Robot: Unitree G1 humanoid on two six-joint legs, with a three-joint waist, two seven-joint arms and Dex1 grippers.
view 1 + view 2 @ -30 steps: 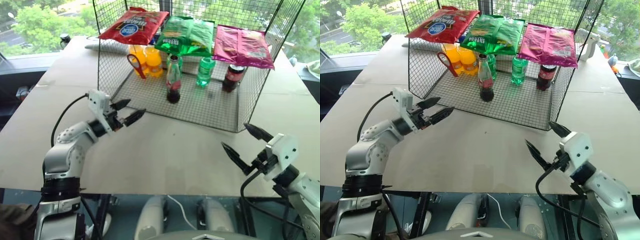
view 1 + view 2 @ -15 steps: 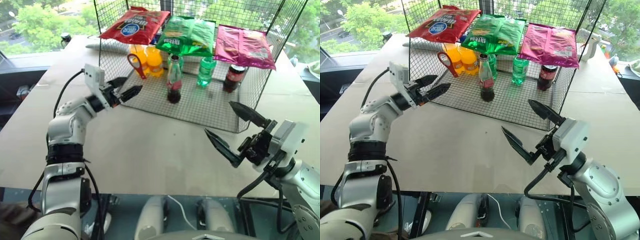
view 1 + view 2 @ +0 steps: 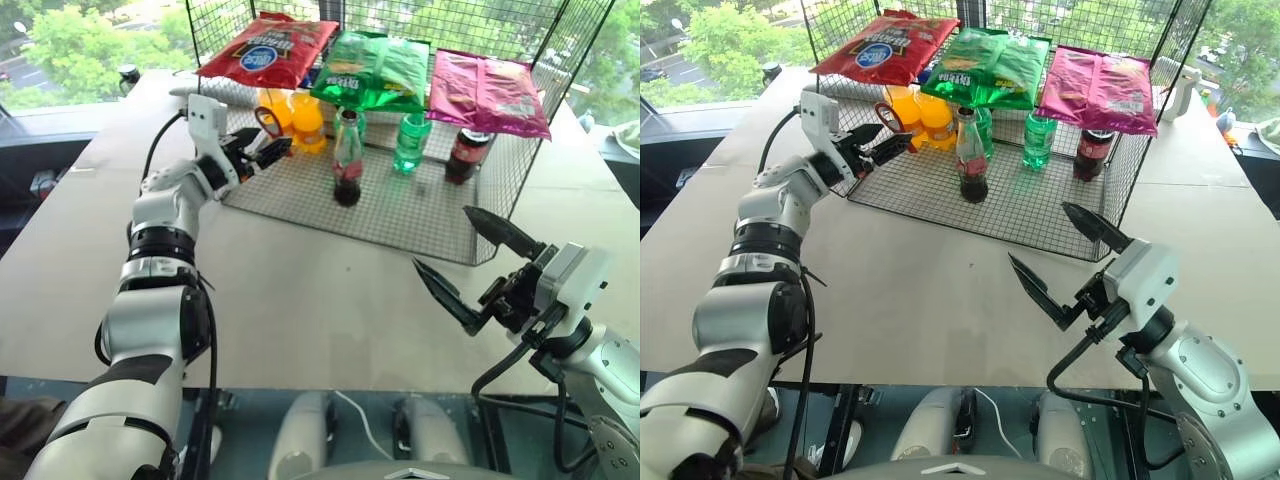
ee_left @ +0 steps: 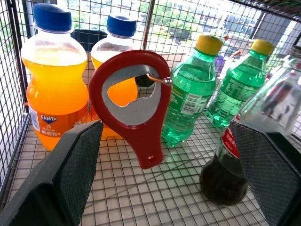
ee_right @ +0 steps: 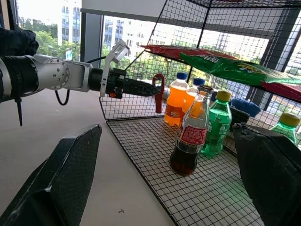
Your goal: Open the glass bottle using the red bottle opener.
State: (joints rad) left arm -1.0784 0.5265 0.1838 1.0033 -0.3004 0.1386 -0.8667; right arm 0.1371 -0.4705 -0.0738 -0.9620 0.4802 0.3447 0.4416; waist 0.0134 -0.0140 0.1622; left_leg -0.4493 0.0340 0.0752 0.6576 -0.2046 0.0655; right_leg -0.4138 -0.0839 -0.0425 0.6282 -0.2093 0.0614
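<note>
At upper left, the left gripper (image 3: 263, 154), fingers spread, reached toward the red opener (image 3: 270, 130) hanging in the wire rack (image 3: 420, 215). The glass bottle (image 3: 346, 158) stood centre; the right gripper (image 3: 470, 265) gaped, empty, lower right.

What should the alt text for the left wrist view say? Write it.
A red bottle opener hangs from a hook in a wire rack, between the open left pincer fingers. Two orange soda bottles stand behind it, green bottles and the glass bottle beside.

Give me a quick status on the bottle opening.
Left gripper open at hanging red bottle opener, not gripping. Right gripper open, off the rack. Glass bottle capped.
</note>
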